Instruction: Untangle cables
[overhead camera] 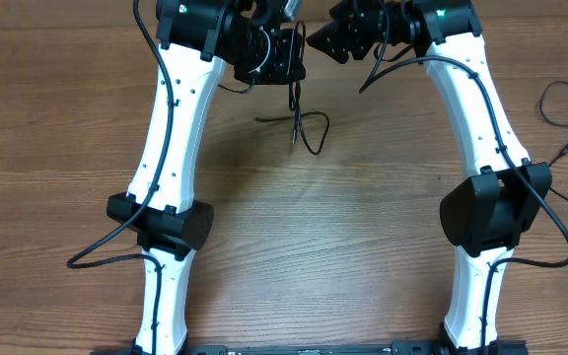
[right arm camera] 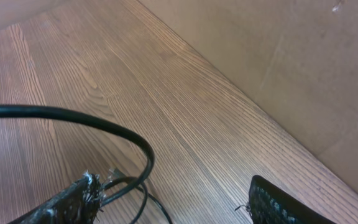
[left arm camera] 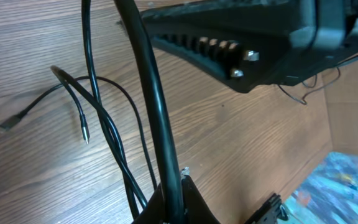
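Table (overhead camera: 294, 247): your wooden work surface, with the knot above its far middle and both arms reaching there, so either hand can take a strand
Left arm (overhead camera: 171, 128): stretched forward with its wrist over the knot, probably so you can work it from above
Right arm (overhead camera: 476, 108): stretched forward too, its wrist just beside the left one, well placed for an opposing pull
Left gripper (overhead camera: 286, 61): its fingers are shut; thin cords run in under the lower finger and are pinned
Right gripper (right arm camera: 171, 191): fingers spread wide with nothing between them, high over the wood, a thin loop beside one finger
Held cable (left arm camera: 151, 106): black, crossing the left wrist view into the left fingertips; part of the tangle
Tangled cables (overhead camera: 304, 126): thin black cords crossing in a small loop just below the left gripper, above the table's far middle
Stray cable (overhead camera: 560, 104): well apart at the right edge, lying on its own
Silver-tipped plug (left arm camera: 84, 132): a loose end hanging below the left gripper, likely the strand to draw out first
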Controlling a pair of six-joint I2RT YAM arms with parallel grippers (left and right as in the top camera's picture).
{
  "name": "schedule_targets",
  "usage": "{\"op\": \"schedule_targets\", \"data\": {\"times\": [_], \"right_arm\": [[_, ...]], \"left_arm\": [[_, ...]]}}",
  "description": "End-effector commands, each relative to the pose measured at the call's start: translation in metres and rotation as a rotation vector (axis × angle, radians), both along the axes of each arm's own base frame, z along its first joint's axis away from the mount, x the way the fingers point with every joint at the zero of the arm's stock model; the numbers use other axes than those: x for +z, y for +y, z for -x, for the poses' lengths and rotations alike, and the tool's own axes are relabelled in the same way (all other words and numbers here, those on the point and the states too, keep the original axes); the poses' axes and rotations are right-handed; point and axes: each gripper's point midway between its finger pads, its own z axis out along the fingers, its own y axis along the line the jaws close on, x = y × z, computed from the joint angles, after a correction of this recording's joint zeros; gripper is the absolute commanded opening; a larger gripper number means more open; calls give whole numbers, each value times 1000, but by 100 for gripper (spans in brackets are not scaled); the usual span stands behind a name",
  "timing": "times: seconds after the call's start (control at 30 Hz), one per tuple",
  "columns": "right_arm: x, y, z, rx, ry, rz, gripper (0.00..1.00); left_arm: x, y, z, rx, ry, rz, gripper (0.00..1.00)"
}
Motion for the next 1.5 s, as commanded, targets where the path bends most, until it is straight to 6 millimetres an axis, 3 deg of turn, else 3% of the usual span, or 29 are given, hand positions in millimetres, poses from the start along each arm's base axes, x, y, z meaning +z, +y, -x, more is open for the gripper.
{"op": "schedule_targets", "data": {"times": [0.0,0.23,0.57,0.63,0.67,0.7,0.73,0.83,0.97,1.03,1.17,1.3,1.37,1.47], "right_arm": [[0,5,1,12,1,-11,75],[-7,6,-1,13,8,-10,74],[0,15,-4,13,-2,-47,74],[-1,17,-3,13,-2,-44,61],[-2,16,-4,9,-3,-41,45],[-4,15,-6,2,-3,-36,15],[-6,14,-8,-12,-3,-30,4],[-15,5,-18,-66,7,-24,4],[-28,-28,-37,-188,47,-28,4],[-34,-55,-48,-257,68,-28,4],[-42,-120,-62,-395,103,-27,4],[-47,-186,-64,-507,131,-25,4],[-50,-218,-62,-561,149,-27,4],[-53,-249,-57,-610,174,-34,4]], "left_arm": [[31,-5,15,-29,-36,70,4],[44,-8,25,-42,-61,79,4],[58,-25,44,-88,-85,94,4],[58,-30,47,-99,-84,96,4],[58,-33,49,-105,-80,101,4],[60,-38,53,-121,-76,113,4],[61,-41,57,-134,-70,124,4],[69,-46,69,-162,-57,150,4],[93,-32,95,-169,-80,152,4],[113,-19,109,-166,-135,154,4],[163,5,143,-143,-260,200,4],[199,31,173,-87,-348,243,4],[211,43,184,-54,-378,251,4],[207,55,183,7,-388,202,4]]}}
